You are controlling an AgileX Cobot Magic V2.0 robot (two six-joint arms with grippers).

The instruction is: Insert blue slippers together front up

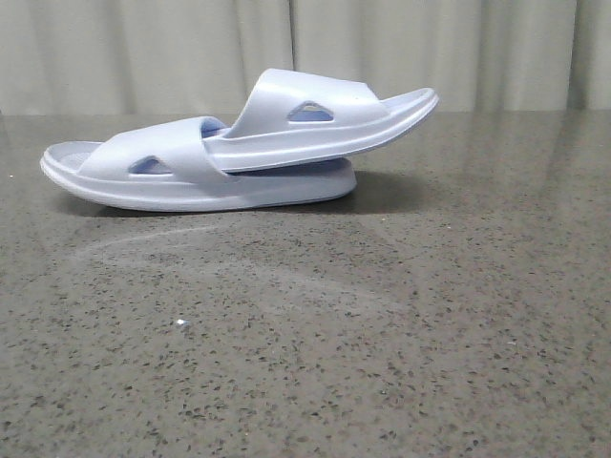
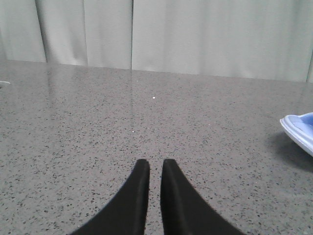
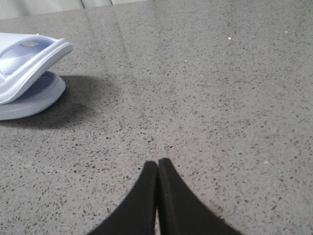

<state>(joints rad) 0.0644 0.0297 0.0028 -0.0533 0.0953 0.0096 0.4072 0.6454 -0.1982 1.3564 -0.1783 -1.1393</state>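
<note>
Two pale lavender-blue slippers lie nested at the back of the table. The lower slipper [image 1: 191, 186] lies flat. The upper slipper [image 1: 315, 114] is pushed under the lower one's strap, and its free end tilts up to the right. No gripper shows in the front view. My left gripper [image 2: 155, 164] is empty over bare table, its fingers almost together with a narrow gap; one slipper end [image 2: 299, 129] shows far off at the view's edge. My right gripper [image 3: 157, 164] is shut and empty, well apart from the slippers' ends [image 3: 29, 58].
The grey speckled stone table [image 1: 382, 334] stretches in front of the slippers. A pale curtain [image 1: 143, 48] hangs behind the table's far edge. A small white speck [image 1: 181, 323] lies on the table at the front left.
</note>
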